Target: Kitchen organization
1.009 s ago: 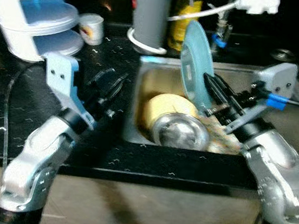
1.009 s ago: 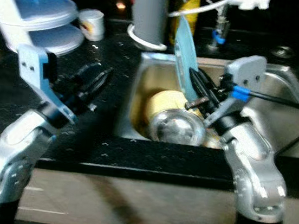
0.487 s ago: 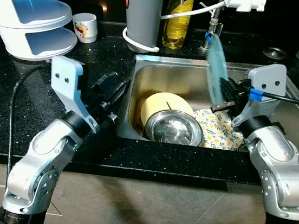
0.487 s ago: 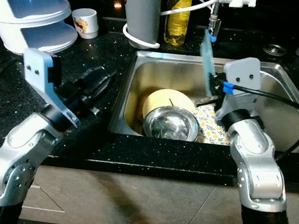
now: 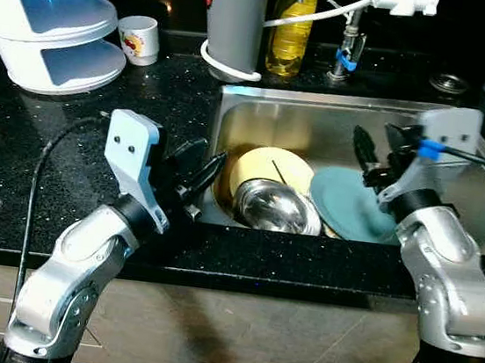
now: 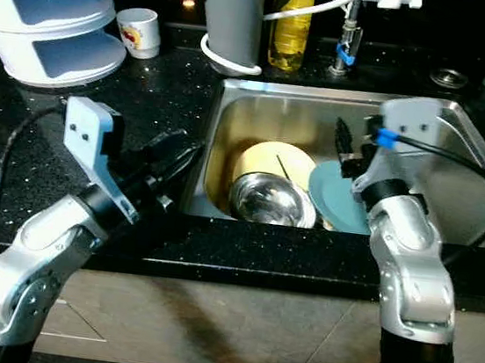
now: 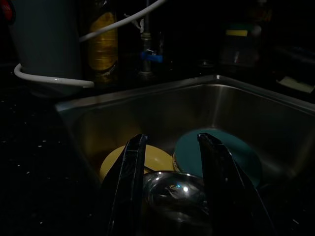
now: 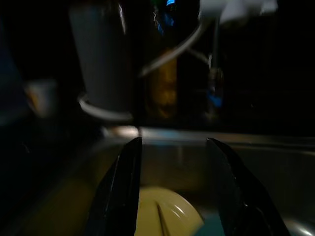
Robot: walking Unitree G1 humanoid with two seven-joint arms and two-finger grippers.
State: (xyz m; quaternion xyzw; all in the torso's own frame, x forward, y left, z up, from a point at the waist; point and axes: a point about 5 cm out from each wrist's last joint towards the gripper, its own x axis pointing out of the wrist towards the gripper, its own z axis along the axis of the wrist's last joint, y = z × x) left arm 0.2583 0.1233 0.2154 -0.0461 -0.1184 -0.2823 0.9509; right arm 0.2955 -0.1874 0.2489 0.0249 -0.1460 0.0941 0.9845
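Stainless sink (image 5: 273,114) holds a teal plate (image 5: 350,204) lying flat beside a steel bowl (image 5: 276,207) and yellow plate (image 5: 258,164); 0.5 s ago the right gripper (image 5: 372,149) held that teal plate upright, now its jaws are open above it. Left gripper (image 5: 199,163) hovers at the sink's edge over the counter (image 5: 78,152), jaws open.

Left wrist: bowl sits between the fingers (image 7: 129,182).

Right wrist: dim, probably soap bottle (image 8: 165,86) and grey cylinder (image 8: 101,54) behind.

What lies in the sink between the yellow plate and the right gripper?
The teal plate lies flat there, beside the yellow plate and the steel bowl, just below the open right gripper. The left eye view shows it best.
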